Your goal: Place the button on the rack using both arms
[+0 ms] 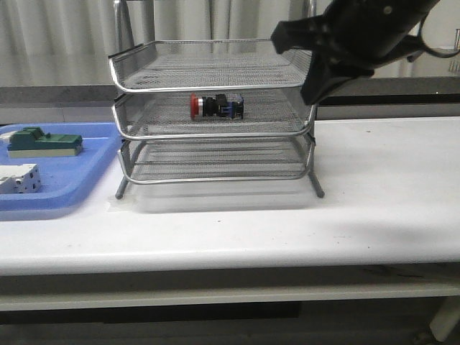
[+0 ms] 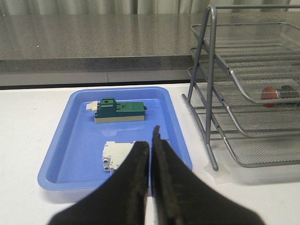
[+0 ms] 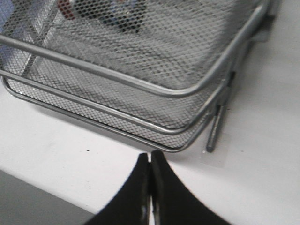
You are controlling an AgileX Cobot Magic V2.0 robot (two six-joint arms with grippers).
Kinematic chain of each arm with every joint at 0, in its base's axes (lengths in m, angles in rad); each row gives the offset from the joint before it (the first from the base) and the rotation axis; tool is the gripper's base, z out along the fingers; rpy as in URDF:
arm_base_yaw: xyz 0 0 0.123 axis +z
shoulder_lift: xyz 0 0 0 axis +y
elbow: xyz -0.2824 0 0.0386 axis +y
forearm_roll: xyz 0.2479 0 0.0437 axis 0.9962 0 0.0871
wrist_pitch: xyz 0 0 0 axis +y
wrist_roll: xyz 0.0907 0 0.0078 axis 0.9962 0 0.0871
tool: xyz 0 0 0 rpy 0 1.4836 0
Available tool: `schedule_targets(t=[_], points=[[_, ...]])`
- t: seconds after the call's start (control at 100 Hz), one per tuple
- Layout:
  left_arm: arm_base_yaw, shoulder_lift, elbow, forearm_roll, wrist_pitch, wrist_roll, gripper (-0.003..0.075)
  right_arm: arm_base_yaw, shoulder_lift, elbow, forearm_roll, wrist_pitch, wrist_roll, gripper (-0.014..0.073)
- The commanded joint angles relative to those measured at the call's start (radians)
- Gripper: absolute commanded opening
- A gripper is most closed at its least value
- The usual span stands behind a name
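Observation:
The button (image 1: 215, 106), red-headed with a black body and blue rear, lies on its side on the middle tier of the wire-mesh rack (image 1: 144, 68). In the left wrist view the button (image 2: 275, 93) shows behind the rack's mesh (image 2: 243, 89); in the right wrist view it is a blur (image 3: 119, 16) through the mesh. My right gripper (image 1: 310, 90) hangs shut and empty beside the rack's upper right corner; its jaws (image 3: 150, 159) are pressed together over the table. My left gripper (image 2: 151, 140) is shut on nothing, above the blue tray's near edge.
A blue plastic tray (image 1: 93, 176) left of the rack holds a green block (image 1: 43, 141) and a white terminal block (image 1: 20, 178). The rack's leg (image 1: 317, 188) stands on the white table. A grey counter runs behind.

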Motion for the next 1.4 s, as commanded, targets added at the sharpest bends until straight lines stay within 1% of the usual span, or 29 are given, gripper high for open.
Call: schedule_targets(t=[0.0,0.26,0.43,0.73,1.0,1.21,1.39], points=[[0.007,0.004,-0.027,-0.011,-0.075,-0.008,0.0004,-0.045,-0.104,0.004,-0.026,-0.038,-0.009,-0.0067],[0.007,0.004,-0.027,-0.011,-0.075,-0.008,0.0004,-0.197,-0.321,0.15,-0.043,-0.04,-0.009,-0.0067],[0.007,0.004,-0.027,-0.011,-0.075,-0.008,0.0004,-0.253,-0.48,0.262,-0.06,-0.042,-0.009,-0.0067],[0.007,0.004,-0.027,-0.011,-0.075,-0.008,0.0004,-0.258,-0.8,0.432,-0.06,-0.039,-0.009,-0.0067],[0.007,0.004,-0.027,-0.011,-0.075,-0.008,0.0004,-0.258,-1.057,0.53,-0.06,0.068,-0.009,-0.0067],[0.007,0.004,-0.027,-0.011,-0.075,-0.008,0.0004,-0.258,-1.162,0.559,-0.06,0.093,-0.009,-0.0067],[0.007,0.004,-0.027,-0.011,-0.075,-0.008,0.0004,-0.258,-1.169,0.559,-0.06,0.093,-0.009,-0.0067]])
